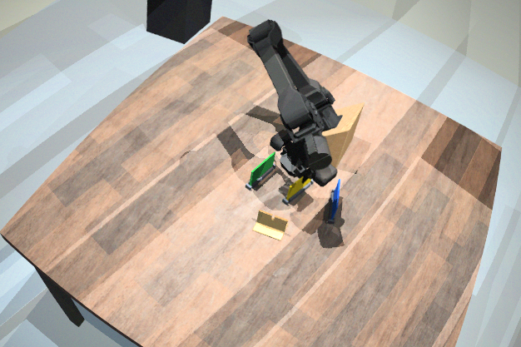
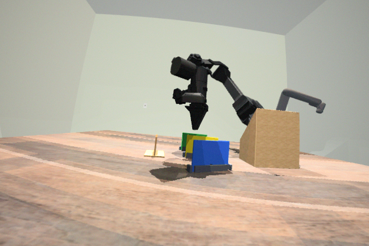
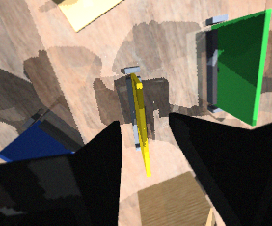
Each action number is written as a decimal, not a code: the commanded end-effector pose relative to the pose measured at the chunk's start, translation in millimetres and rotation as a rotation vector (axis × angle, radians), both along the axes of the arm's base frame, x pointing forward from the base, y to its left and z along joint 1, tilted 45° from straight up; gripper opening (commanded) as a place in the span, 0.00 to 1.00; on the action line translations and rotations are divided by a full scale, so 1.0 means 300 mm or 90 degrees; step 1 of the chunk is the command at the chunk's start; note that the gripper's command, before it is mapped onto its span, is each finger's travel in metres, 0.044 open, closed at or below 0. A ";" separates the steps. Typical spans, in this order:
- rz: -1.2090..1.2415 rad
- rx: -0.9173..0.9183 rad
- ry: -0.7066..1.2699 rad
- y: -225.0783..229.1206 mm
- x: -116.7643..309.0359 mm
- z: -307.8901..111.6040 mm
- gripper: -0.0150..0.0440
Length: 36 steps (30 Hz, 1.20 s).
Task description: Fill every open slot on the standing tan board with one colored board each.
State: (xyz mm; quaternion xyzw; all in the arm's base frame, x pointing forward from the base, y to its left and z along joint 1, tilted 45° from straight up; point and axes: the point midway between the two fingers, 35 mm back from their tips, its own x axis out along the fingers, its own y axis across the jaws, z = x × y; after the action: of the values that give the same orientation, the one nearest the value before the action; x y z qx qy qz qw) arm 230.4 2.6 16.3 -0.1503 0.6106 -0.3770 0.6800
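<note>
Yellow, thin, probably stiff board (image 1: 295,188) (image 2: 202,138) (image 3: 141,116): my open, empty gripper (image 1: 304,176) (image 2: 195,129) (image 3: 144,122) should pinch its upper faces centrally.

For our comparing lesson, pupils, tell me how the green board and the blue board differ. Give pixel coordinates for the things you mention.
The green board (image 1: 262,168) (image 2: 184,139) (image 3: 243,65) stands farther from the exterior camera; the blue board (image 1: 335,197) (image 2: 211,152) (image 3: 34,145) stands nearest it. From above, green slants more, while blue runs nearly up and down the picture. Both stand upright in dark holders.
</note>
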 end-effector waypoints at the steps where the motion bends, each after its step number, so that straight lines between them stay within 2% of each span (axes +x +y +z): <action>1: 0.004 -0.004 0.003 -0.014 -0.003 -0.012 0.56; 36: 0.004 -0.005 0.003 -0.147 -0.007 -0.143 0.56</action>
State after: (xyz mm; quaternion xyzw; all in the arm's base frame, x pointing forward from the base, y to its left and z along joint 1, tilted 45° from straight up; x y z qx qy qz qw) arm 231.0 -36.4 -22.0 -0.1498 0.6076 -0.3769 0.6829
